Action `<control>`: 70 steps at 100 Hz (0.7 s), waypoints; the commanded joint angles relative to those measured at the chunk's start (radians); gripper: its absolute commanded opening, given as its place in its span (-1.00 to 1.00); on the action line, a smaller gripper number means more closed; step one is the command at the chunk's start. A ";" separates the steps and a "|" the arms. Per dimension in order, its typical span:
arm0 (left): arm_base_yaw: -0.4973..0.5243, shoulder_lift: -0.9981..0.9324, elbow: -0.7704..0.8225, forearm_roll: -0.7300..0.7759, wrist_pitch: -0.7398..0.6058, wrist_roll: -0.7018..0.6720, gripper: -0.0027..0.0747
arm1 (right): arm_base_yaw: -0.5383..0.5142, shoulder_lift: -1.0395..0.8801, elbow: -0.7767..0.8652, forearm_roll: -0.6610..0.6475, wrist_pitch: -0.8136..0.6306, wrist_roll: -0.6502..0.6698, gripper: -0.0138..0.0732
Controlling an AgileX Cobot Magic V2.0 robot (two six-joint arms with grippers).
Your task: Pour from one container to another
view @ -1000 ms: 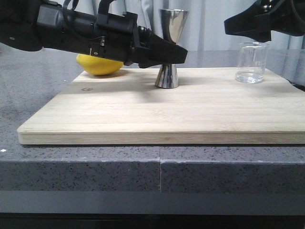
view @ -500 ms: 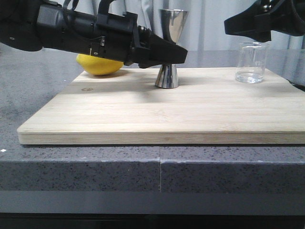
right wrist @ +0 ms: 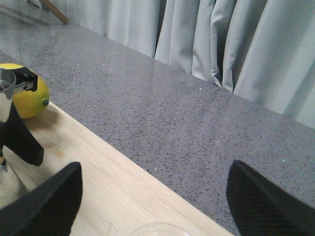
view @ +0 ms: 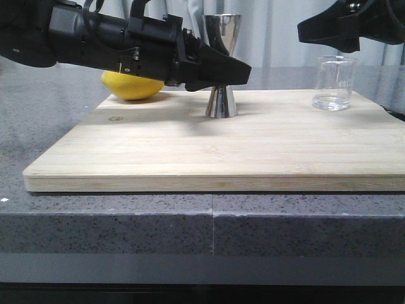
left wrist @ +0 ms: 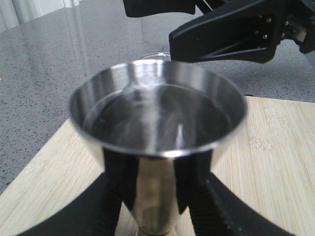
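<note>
Left wrist view shows our left gripper [left wrist: 155,196] opening around the jigger [left wrist: 157,142]; right gripper [right wrist: 152,196] gapes above the beaker [view: 333,83]. Tilting the jigger may spill.

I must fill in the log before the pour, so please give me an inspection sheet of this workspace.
Surface: bamboo board on speckled grey counter.
Job's things: steel jigger upright on the board; glass beaker upright at its right end, a little clear liquid inside.
Clutter: lemon at the board's back left corner.
Grippers: left gripper opening around the jigger's waist; right gripper open above the beaker.
Cables: black ones on the left arm.
Surroundings: pale curtain behind.
</note>
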 commanded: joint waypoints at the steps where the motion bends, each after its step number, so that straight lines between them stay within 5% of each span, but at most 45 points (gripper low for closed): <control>1: -0.007 -0.053 -0.031 -0.066 0.057 -0.001 -0.14 | -0.007 -0.044 -0.029 0.034 -0.058 -0.006 0.58; 11: -0.007 -0.053 -0.031 -0.062 0.057 -0.001 -0.09 | -0.007 -0.044 -0.029 0.034 -0.058 -0.006 0.58; 40: -0.007 -0.076 -0.031 -0.021 0.000 -0.038 0.62 | -0.007 -0.044 -0.029 0.034 -0.052 -0.006 0.58; 70: -0.007 -0.178 -0.031 0.160 -0.108 -0.201 0.65 | -0.007 -0.046 -0.029 0.034 -0.052 -0.006 0.58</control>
